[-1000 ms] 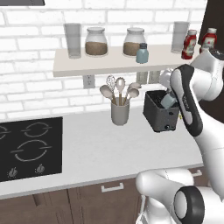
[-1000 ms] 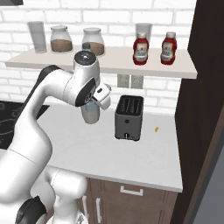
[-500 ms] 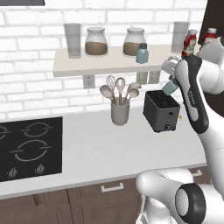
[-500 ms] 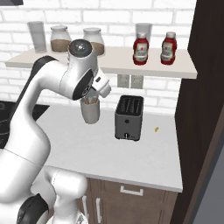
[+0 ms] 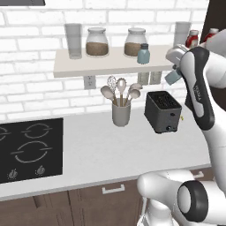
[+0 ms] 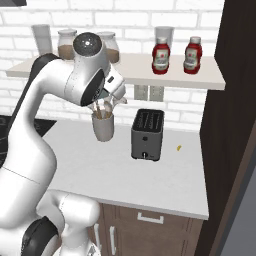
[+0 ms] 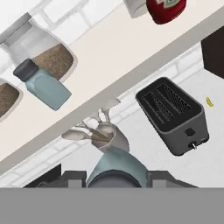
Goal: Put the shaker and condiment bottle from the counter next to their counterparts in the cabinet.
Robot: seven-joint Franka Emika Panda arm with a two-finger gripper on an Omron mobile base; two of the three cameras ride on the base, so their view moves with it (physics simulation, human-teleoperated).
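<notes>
The jaws are closed around the shaker [image 7: 117, 168], gripping its pale blue-grey body and carrying it above the counter [image 5: 97, 150], just under the cabinet [image 5: 110, 66] shelf edge. It looks light, stiff and smooth, probably slippery, so a mid-body hold suits it. Its counterpart [image 5: 143, 54] stands on the shelf beside the jars.
</notes>
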